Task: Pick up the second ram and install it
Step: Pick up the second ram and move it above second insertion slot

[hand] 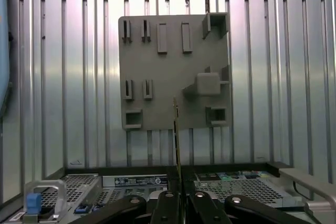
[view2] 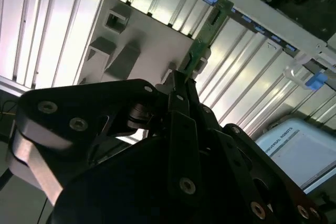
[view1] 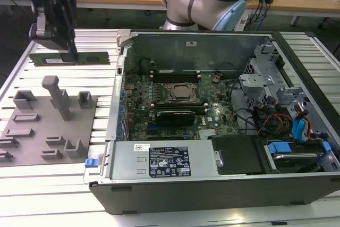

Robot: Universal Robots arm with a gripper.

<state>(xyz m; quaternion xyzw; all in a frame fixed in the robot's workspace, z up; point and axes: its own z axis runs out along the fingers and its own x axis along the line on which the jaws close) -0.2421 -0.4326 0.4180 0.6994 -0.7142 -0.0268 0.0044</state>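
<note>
The second RAM stick (view1: 91, 57) was held off the ribbed table (view1: 48, 195), clamped near its middle between the closed fingers of the gripper (view1: 69, 52). It was near the grey fixture plate (view1: 79, 122) and close to the open computer case (view1: 186, 184) on the exterior view's right. Only 1 narrow zone was gripped (the second RAM stick (hand: 176, 124) was seen edge-on in the first wrist view). A tilt or slip under insertion force was therefore judged possible. With a misaligned notch, contacts could be damaged or the board left unseated on the motherboard (view1: 138, 94).

Open air around the end effector (view1: 69, 55) — case wall (view1: 122, 51) stands between it and motherboard (view1: 139, 91).
</note>
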